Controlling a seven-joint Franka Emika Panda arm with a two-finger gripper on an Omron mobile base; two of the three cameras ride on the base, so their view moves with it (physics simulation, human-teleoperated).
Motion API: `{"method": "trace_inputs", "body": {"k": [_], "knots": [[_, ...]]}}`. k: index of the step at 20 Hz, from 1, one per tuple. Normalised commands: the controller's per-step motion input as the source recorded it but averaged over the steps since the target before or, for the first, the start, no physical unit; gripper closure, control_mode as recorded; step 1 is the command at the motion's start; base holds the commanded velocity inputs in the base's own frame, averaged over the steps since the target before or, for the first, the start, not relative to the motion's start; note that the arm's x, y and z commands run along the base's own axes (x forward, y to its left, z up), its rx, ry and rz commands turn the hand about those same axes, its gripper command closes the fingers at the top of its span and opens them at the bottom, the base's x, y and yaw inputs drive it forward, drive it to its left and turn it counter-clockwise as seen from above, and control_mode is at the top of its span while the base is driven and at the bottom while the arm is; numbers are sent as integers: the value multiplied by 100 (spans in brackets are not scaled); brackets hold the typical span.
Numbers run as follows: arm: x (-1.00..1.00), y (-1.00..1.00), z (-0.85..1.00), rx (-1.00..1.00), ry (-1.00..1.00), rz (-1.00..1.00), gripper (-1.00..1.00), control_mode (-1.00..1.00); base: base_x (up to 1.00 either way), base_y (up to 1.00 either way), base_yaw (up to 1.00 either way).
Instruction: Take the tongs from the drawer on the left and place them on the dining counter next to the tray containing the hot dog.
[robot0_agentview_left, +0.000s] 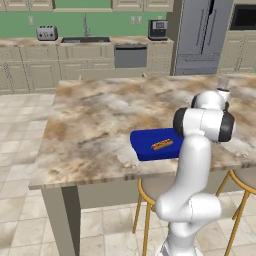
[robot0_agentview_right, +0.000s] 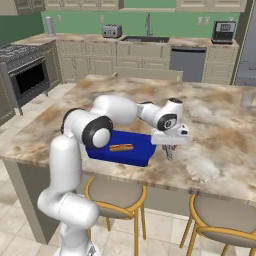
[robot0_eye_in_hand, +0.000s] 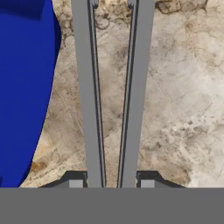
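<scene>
My gripper (robot0_eye_in_hand: 111, 181) is shut on the tongs (robot0_eye_in_hand: 85, 87), whose two long grey arms run up the hand view from between the fingertips, over the marbled dining counter (robot0_eye_in_hand: 183, 87). Just left of the tongs is the edge of the blue tray (robot0_eye_in_hand: 22, 87). In the right base view the gripper (robot0_agentview_right: 169, 150) hangs low over the dining counter (robot0_agentview_right: 215, 130), right beside the right end of the tray (robot0_agentview_right: 107, 152) with the hot dog (robot0_agentview_right: 121, 147) in it. The left base view shows the tray (robot0_agentview_left: 145, 145) and hot dog (robot0_agentview_left: 162, 145) near the counter's front edge. The drawer is out of view.
Round stools (robot0_agentview_right: 117, 192) stand under the counter's near edge. A clear glass (robot0_agentview_right: 246, 97) stands at the counter's far right. Along the back wall run counters with a toaster (robot0_agentview_right: 112, 31) and a sink; a stove (robot0_agentview_right: 25, 70) is on the left.
</scene>
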Motion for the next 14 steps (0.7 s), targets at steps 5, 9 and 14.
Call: {"method": "trace_inputs", "body": {"k": [5, 9, 14], "knots": [[8, -3, -28, 0, 1, -3, 100, -100, 0, 0, 0], [9, -9, -23, 0, 0, -2, 100, -100, 0, 0, 0], [11, -11, -18, 2, 0, -3, 100, -100, 0, 0, 0]]}}
